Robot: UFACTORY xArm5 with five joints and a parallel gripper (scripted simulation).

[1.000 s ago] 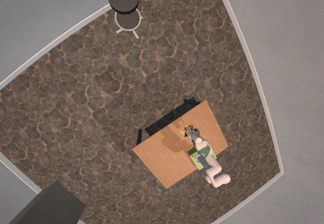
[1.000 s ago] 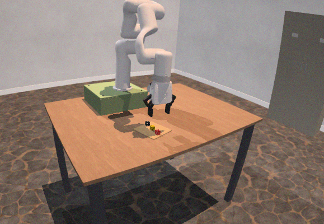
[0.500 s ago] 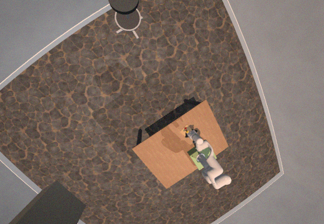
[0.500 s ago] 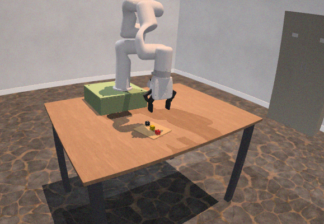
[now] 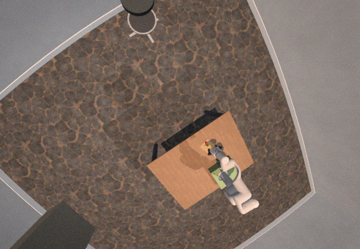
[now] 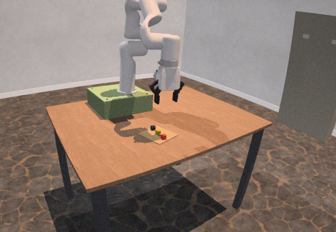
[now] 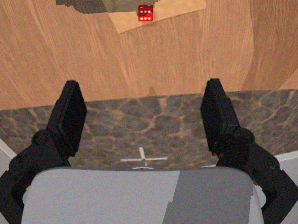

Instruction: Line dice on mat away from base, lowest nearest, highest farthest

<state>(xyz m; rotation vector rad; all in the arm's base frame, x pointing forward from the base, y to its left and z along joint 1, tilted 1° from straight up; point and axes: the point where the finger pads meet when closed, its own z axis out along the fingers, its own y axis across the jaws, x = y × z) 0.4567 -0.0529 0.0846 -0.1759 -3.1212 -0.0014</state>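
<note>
A black die [image 6: 152, 127], a yellow die [image 6: 158, 132] and a red die [image 6: 163, 137] [image 7: 145, 13] stand apart in a nearly straight row on the tan mat [image 6: 170, 135] [image 7: 125, 25]. Black is nearest the base, yellow is in the middle and red is farthest. The black die is close to the mat's back corner; whether it is fully on is hard to tell. The red die shows two rows of three pips in the wrist view; the other dice's numbers are too small to read. My gripper [image 6: 166, 102] [image 7: 142, 93] is wide open and empty, well above the table, behind the dice in the exterior view.
The wooden table [image 6: 104, 156] [image 5: 180, 187] carries the green base block [image 6: 121, 107] with the arm on it, behind the mat. Arm shadows fall across the table and part of the mat. The table's far edge shows below the red die in the wrist view.
</note>
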